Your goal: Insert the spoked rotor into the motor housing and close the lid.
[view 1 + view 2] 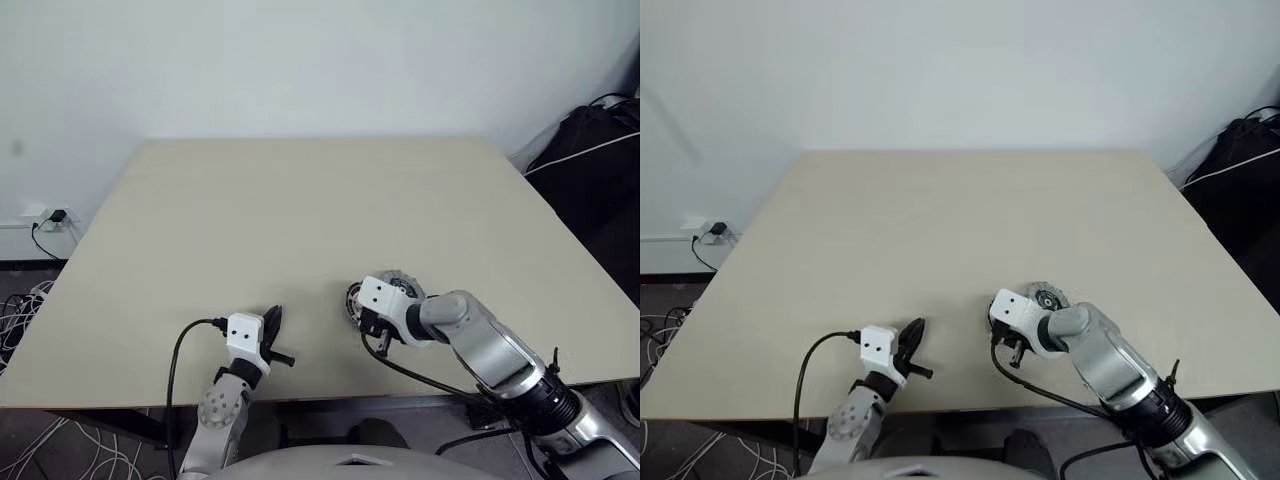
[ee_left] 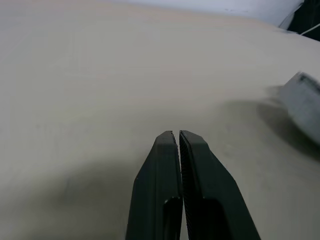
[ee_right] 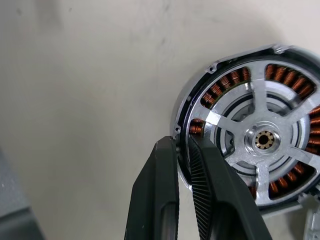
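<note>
the beige counter carries the work near its near edge, a little toward the right corner. the right gripper points steeply down at the spoked rotor, which sits apart from the motor housing: silver spokes run from a bright hub out to the rim, and copper-coloured windings show through the gaps between them. the right jaws are nearly closed and clamp the rim of the spoked rotor at its edge, one finger on the outer side over bare counter and the other on the inner side, over a winding. in the head views the rotor shows as a round silver and dark part at the left of the right gripper's white body, with a separate round grey part just beyond it, and i cannot tell the lid apart from it there.

the left gripper hovers low over bare counter close to the near edge, well apart from the rotor and to its left. its jaws are pressed together with nothing between them, pointing roughly level toward the far edge.
</note>
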Tool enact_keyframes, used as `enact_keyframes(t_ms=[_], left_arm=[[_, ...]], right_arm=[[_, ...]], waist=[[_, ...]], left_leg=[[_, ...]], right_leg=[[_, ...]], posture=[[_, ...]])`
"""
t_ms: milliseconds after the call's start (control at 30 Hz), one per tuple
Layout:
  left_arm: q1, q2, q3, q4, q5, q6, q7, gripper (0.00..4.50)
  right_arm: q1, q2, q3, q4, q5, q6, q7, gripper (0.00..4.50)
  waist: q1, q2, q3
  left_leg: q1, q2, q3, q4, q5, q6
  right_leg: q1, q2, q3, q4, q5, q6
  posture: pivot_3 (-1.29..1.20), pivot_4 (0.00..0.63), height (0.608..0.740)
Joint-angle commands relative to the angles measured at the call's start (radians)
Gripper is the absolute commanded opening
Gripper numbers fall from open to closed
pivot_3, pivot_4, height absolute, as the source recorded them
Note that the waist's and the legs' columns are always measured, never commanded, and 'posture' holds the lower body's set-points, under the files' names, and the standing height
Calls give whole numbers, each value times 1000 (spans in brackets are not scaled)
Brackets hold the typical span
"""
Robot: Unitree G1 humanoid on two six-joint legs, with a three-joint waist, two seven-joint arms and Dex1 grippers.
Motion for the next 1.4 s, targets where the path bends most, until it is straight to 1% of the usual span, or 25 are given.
enact_keyframes(t_ms=[33,167,233,367,500,767,900,1000,1067,1100,1267,1400], left_arm=[[-20,-7,2,29,-6,-55,-15,169],[-32,-9,4,67,-9,-77,-27,169],[-37,-10,5,83,-11,-86,-32,169],[-46,-9,10,111,-16,-101,-42,169],[-47,-10,13,121,-17,-112,-44,169],[-35,-14,17,102,-14,-109,-40,169],[-26,-13,13,77,-12,-96,-37,169],[-21,-13,9,54,-11,-83,-34,169],[-17,-12,8,41,-10,-75,-34,169],[-16,-12,7,33,-10,-69,-33,169],[-10,-10,1,1,-8,-44,-31,169],[-5,-9,-5,-25,-6,-26,-28,169]], right_arm=[[12,-28,-1,-75,37,54,-5,100],[16,-25,0,-147,85,118,-21,100],[4,3,-12,-160,109,160,-44,100],[-31,71,-34,-136,139,247,-110,100],[-55,133,-42,-77,148,280,-189,100],[-85,204,-42,26,150,252,-292,100],[-105,214,-43,63,153,224,-322,100],[-106,212,-40,75,161,198,-329,100],[-105,214,-42,79,167,183,-332,811],[-105,215,-44,82,169,177,-336,1020],[-104,226,-61,83,177,125,-354,2585],[-85,247,-112,48,206,38,-353,2585]], waist=[[0,0,0],[-1,0,0],[-2,0,0],[-4,0,0],[-8,0,0],[-27,-1,-1],[-30,-1,0],[-29,0,1],[-28,0,2],[-28,1,2],[-26,2,3],[-25,2,3]], left_leg=[[0,0,0,0,0,0],[0,0,0,0,0,0],[0,0,0,0,0,0],[0,0,0,0,0,0],[0,0,0,0,0,0],[1,1,0,1,-1,-2],[2,1,2,1,1,-5],[3,1,4,2,1,-5],[3,2,4,2,2,-5],[3,2,5,2,2,-5],[2,1,5,2,3,-3],[0,1,5,2,4,0]], right_leg=[[0,0,0,0,0,0],[0,0,0,0,0,0],[0,0,0,0,0,0],[0,0,0,0,0,0],[0,0,0,0,0,0],[0,-1,0,0,4,1],[1,0,-2,0,7,10],[0,-6,-9,0,10,13],[0,-13,-19,0,11,14],[-1,-17,-24,0,13,15],[-2,-16,-26,-1,12,13],[-2,-17,-25,-3,14,9]], posture=[[0,0,740],[0,0,740],[0,0,740],[0,0,740],[0,0,740],[0,0,740],[0,0,740],[0,0,740],[0,0,740],[0,0,740],[0,0,740],[0,0,740]])
